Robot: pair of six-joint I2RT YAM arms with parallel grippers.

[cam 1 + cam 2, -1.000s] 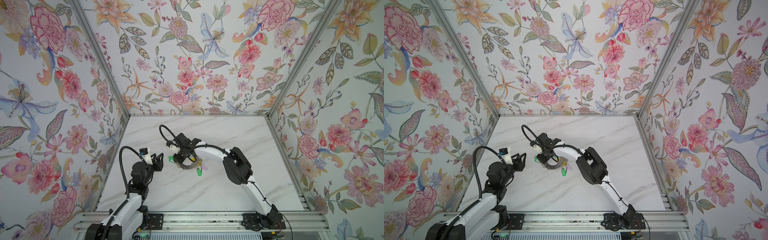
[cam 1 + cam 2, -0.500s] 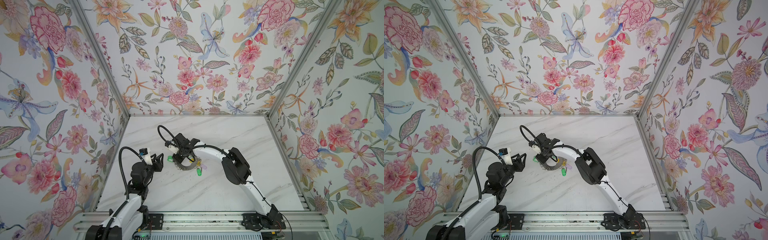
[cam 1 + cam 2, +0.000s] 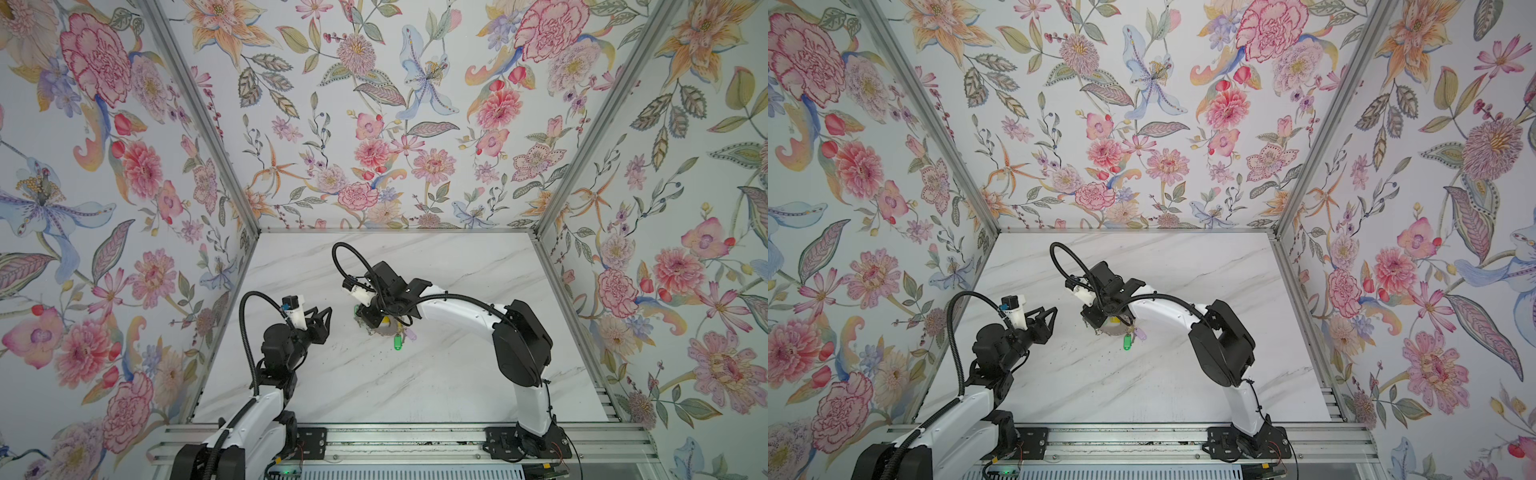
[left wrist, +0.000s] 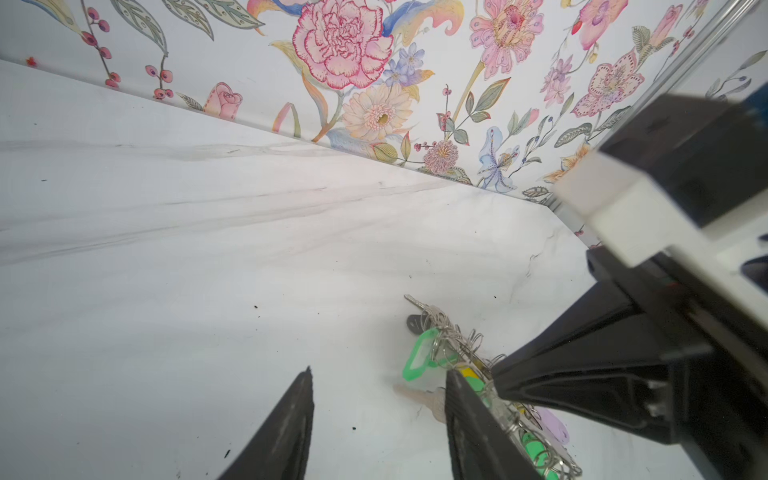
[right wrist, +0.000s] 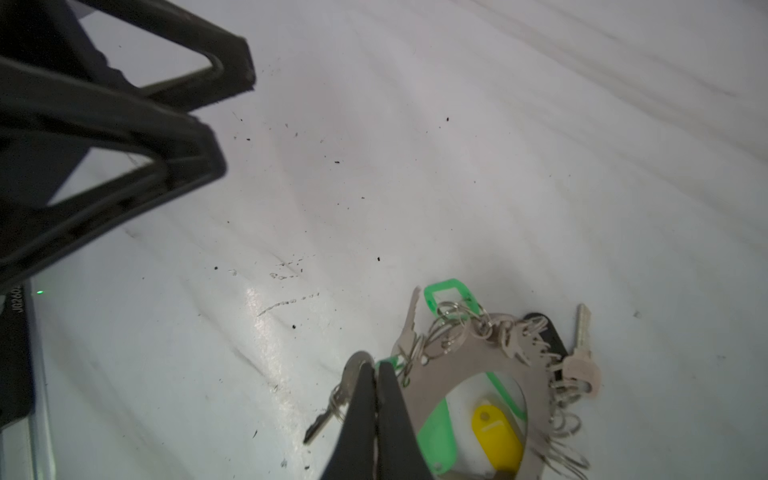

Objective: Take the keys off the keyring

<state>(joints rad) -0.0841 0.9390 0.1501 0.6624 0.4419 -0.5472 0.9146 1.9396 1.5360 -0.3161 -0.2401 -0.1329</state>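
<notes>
Nearest, the left gripper (image 3: 326, 320) hovers above the marble table (image 3: 415, 382), fingers spread and empty. Just beyond, mid-table, the keyring is raised at least partly off the table, its keys (image 3: 398, 343) with green, yellow and lilac tags clustered around it. The right gripper (image 5: 376, 368) points down at the ring's rim, fingers pressed together beside a key's head; whether they pinch the ring or a key is unclear. Behind all, the floral wall (image 3: 374, 124)

White arm links (image 3: 453, 311), blk joints (image 3: 519, 345), blk corrugated cables (image 3: 243, 332), triangular blk jaws

Overhead pair; wrist close-ups on keyring (image 5: 478, 362)
</notes>
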